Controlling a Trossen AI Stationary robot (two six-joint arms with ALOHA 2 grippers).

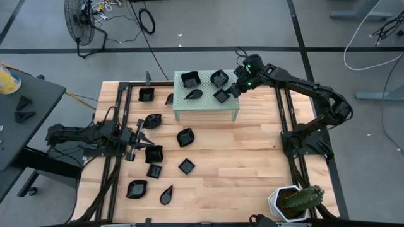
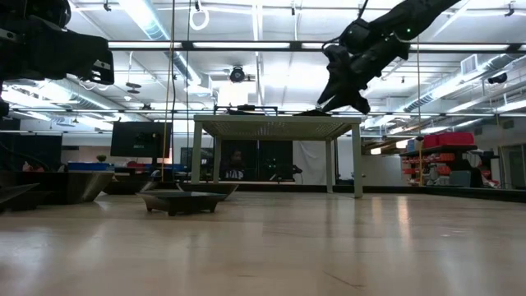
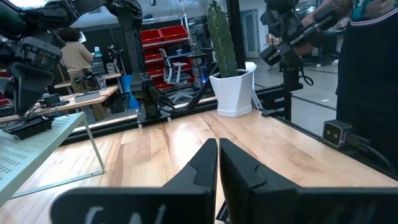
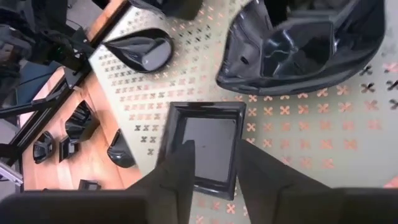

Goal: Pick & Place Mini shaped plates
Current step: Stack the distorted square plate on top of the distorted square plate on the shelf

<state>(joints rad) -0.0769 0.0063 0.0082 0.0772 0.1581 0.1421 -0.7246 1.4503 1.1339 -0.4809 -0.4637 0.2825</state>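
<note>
High view: pale green perforated stand point(image 1: 206, 107) at the far middle of the worktop point(image 1: 252, 157), carrying four mini shaped plates: a wavy square one point(image 1: 190, 79) and another wavy one point(image 1: 219, 77) along the far edge, a teardrop point(image 1: 194, 94) and a small flat square plate point(image 1: 222, 96) nearer the front. Right gripper point(image 1: 235, 89) reaching in from the right, poised just over the right side of that square plate.

Right wrist view: same square plate point(image 4: 205, 143) lying flat on the stand's perforated top, jaws parted, one finger point(image 4: 177, 171) over its near rim and the other just off its side, nothing clamped between them. Deep wavy plate point(image 4: 298, 50) close beyond it, teardrop point(image 4: 140, 50) farther along.

Low view: right gripper point(image 2: 345, 92) hanging at the right end of the stand's top, another plate point(image 2: 181, 201) resting on the wood in front.

Left gripper point(image 1: 140, 135) raised high over the left side of the worktop, jaws pressed together and empty, seen closed in the left wrist view point(image 3: 217, 152). Around it on the wood, nine more black plates scattered loose: two near the far left corner, one beside the stand's left leg, a leaf shape point(image 1: 185, 137) toward the middle, five spread toward the near left.

White hexagonal cactus pot point(image 1: 285, 203) at the near right corner.
</note>
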